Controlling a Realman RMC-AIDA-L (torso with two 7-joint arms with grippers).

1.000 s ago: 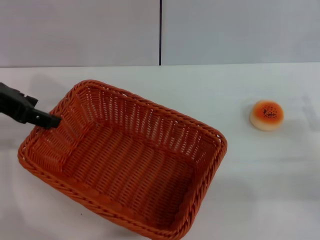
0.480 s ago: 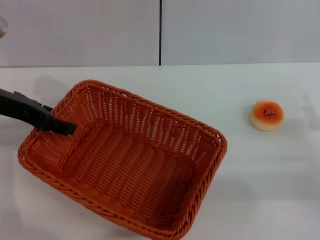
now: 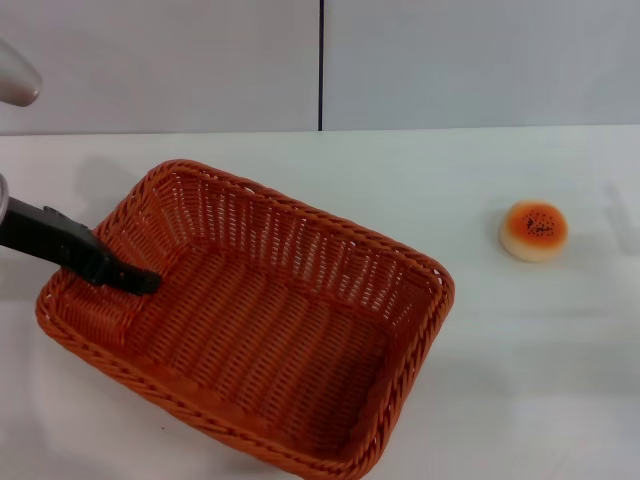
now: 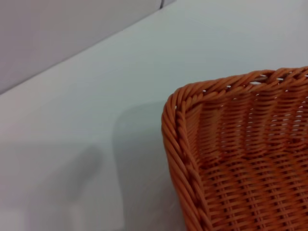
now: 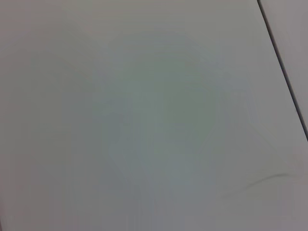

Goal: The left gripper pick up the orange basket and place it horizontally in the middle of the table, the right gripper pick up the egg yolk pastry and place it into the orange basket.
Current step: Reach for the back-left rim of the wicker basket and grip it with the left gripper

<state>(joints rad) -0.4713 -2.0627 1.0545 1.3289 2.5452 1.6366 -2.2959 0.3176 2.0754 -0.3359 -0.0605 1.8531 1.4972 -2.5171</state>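
Note:
The orange basket point(image 3: 404, 255) lies at an angle on the white table point(image 3: 520, 370), filling the left and centre of the head view. My left gripper point(image 3: 138, 282) comes in from the left edge, crosses the basket's left rim, and its black tip rests low against the inside of the left wall. One corner of the basket's braided rim point(image 4: 175, 125) shows in the left wrist view. The egg yolk pastry point(image 3: 534, 230) sits alone to the right, glossy orange speckled face up. My right gripper shows in no view; its wrist view holds only a pale surface.
A grey wall with a dark vertical seam point(image 3: 321, 65) runs along the table's far edge. A silvery part of the left arm point(image 3: 15, 85) shows at the upper left. Bare tabletop lies between the basket and the pastry.
The left gripper has moved right and down, from the basket's left rim to deeper inside its left wall. The basket and the pastry have not moved.

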